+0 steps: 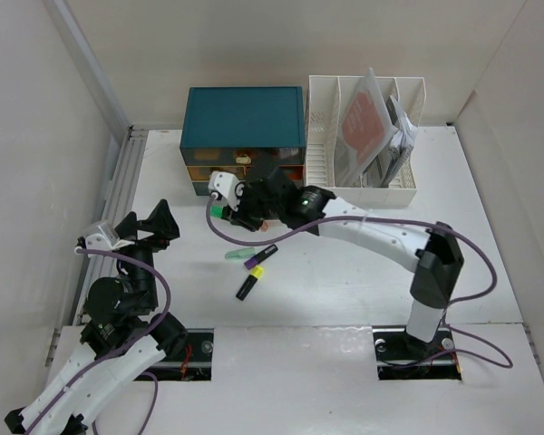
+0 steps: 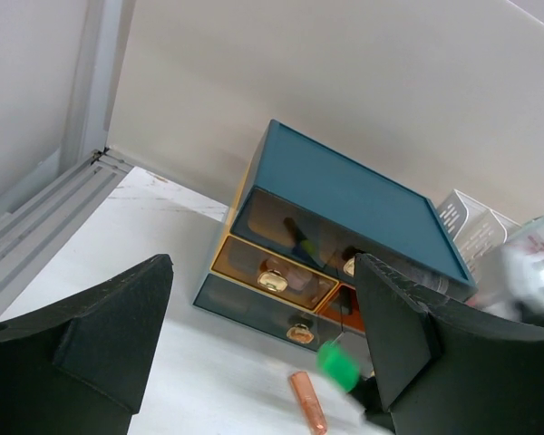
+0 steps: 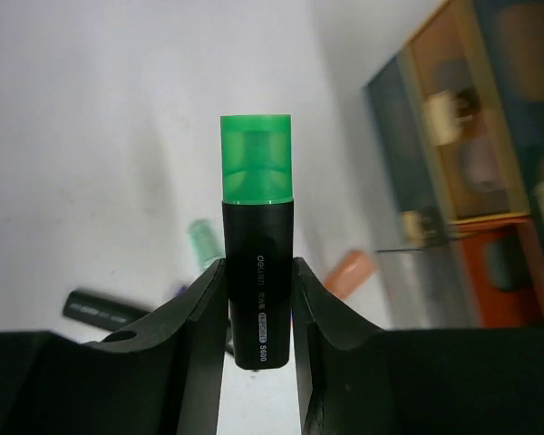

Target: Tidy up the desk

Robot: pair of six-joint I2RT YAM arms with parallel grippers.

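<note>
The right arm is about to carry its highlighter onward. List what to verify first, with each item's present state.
1. Grip: the right gripper clamps the black barrel of the green highlighter, with the cap sticking out: ok.
2. The left gripper is out of the way, open and empty at the left side, apart from the right arm: ok.
3. A drawer of the teal drawer box is open to take it: cannot tell.
4. The rest of the desk is tidy: not ok. The mint highlighter, purple highlighter and yellow highlighter lie loose.
</note>
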